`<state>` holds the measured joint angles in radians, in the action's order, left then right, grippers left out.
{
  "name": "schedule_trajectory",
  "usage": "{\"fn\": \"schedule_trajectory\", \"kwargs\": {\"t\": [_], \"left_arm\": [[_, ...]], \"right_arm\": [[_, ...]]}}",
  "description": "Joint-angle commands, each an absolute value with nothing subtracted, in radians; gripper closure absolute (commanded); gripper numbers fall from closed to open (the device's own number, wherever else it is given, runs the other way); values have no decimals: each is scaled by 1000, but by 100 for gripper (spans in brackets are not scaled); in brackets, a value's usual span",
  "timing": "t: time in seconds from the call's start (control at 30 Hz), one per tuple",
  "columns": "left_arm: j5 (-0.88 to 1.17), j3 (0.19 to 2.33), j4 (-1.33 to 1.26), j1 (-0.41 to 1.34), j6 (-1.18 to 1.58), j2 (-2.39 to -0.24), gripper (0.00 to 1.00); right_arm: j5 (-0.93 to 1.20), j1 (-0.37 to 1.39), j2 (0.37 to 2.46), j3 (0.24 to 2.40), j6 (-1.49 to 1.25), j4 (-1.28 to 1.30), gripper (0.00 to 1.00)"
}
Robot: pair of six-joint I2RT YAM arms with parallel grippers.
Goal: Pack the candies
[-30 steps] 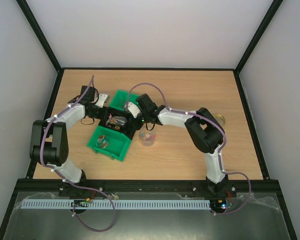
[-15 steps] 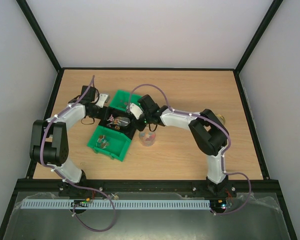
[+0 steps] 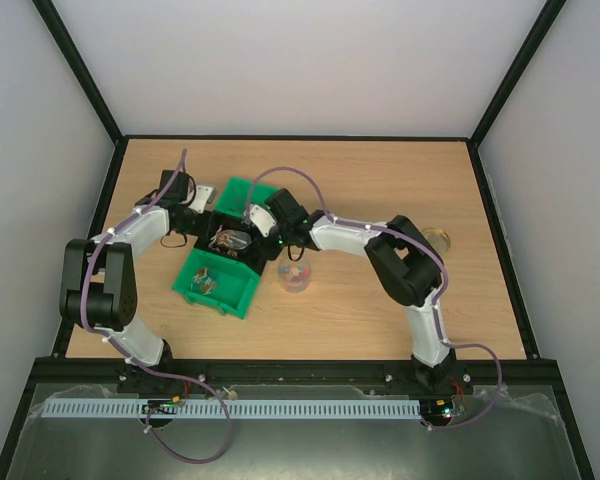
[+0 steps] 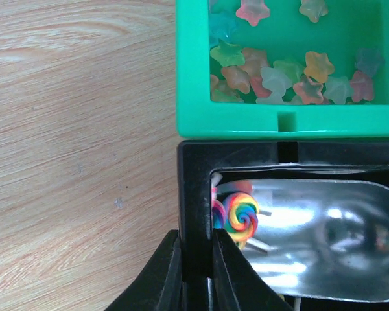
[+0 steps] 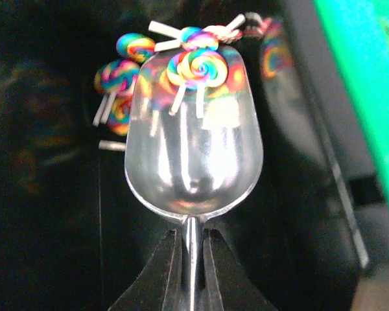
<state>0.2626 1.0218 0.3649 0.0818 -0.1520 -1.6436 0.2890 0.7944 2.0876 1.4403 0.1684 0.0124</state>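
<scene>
Currently left gripper [image 4: 196, 241] clamping wall of black bin [image 4: 193, 170]; right gripper [image 5: 192, 238] pinching scoop [image 5: 194, 155] handle, scoop lying inside bin, rainbow lollipops [image 5: 198, 67] resting at its tip; green bin [image 4: 279, 122] adjoining.

both arms reach inward toward each other, left hand [image 4: 196, 240] and right hand [image 5: 192, 236] clamped narrowly.

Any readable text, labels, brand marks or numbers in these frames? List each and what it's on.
No readable text in any view.
Green bin, black bin, metal scoop: no print or marks visible.
Star candies and lollipops: plain colours and swirls, no lettering.
Clear jar in the top view: too small to tell whether it carries a label.
</scene>
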Motion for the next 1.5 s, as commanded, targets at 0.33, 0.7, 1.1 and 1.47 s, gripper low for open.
{"fn": "schedule_trajectory", "kwargs": {"t": [0.33, 0.7, 1.1, 1.47], "left_arm": [[284, 1006, 393, 96, -168, -1662, 98], [285, 1025, 398, 87, -161, -1682, 98], [287, 1032, 402, 76, -160, -1681, 98], [288, 1039, 405, 72, -150, -1689, 98]], "right_arm": [[462, 754, 1973, 1155, 33, -478, 99], [498, 735, 1994, 1131, 35, -543, 99], [553, 706, 1922, 1062, 87, -502, 99], [566, 692, 1862, 1025, 68, -507, 99]]}}
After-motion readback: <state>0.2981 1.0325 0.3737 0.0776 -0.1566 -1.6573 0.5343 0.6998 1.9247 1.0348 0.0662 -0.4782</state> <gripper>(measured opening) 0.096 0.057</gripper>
